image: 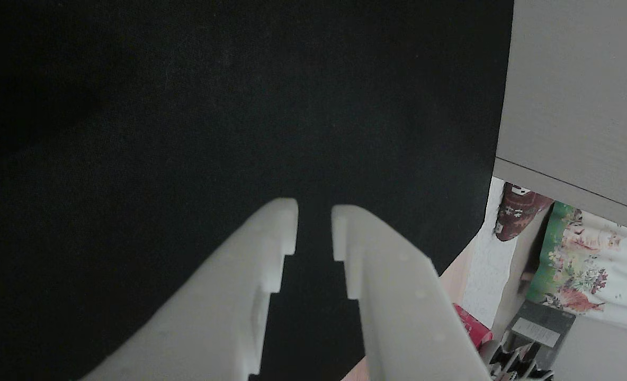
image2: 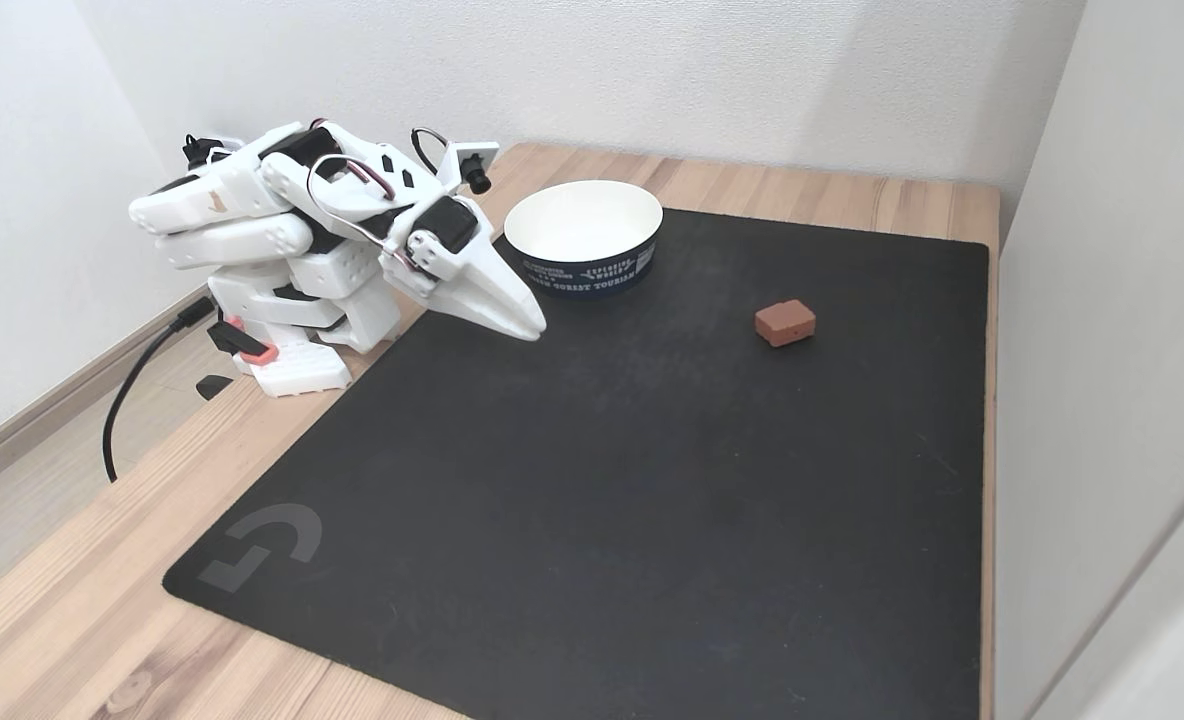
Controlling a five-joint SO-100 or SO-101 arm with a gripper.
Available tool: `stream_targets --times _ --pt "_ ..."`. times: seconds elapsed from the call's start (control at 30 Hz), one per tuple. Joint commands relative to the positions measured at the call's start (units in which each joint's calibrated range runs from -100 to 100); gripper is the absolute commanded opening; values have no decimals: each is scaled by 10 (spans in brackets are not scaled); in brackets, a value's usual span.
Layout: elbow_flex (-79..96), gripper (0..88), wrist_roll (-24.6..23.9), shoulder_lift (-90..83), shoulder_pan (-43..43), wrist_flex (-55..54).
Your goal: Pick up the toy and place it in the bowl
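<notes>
I am sitting folded low over my base at the left of the fixed view, with my gripper pointing down and to the right, its tip hanging just above the far-left part of the black mat. In the other view my gripper is reaching up from the bottom edge, and my two white fingers are shut, though a narrow dark slot of mat is showing between the tips, and nothing is sitting in that slot. So I am holding nothing.

The toy is lying on the mat toward the right in the fixed view, well apart from my fingertips, resting flat as a small reddish-brown block. The bowl is standing upright at the far edge of the mat, just beside my gripper and behind it — white inside, with a dark band of lettering around its outer wall. The toy and the bowl are apart, with bare mat lying between them.

The mat is covering most of the wooden table
</notes>
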Motion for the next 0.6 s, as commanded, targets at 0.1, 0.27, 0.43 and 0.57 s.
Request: stream_targets --times 0.1,0.27,0.43,0.57 --pt "2 24 -1 -5 2 2" --pt "-36 24 -1 18 0 3" --pt "-121 24 -1 121 -1 3" --pt "-227 23 -1 239 -4 2"
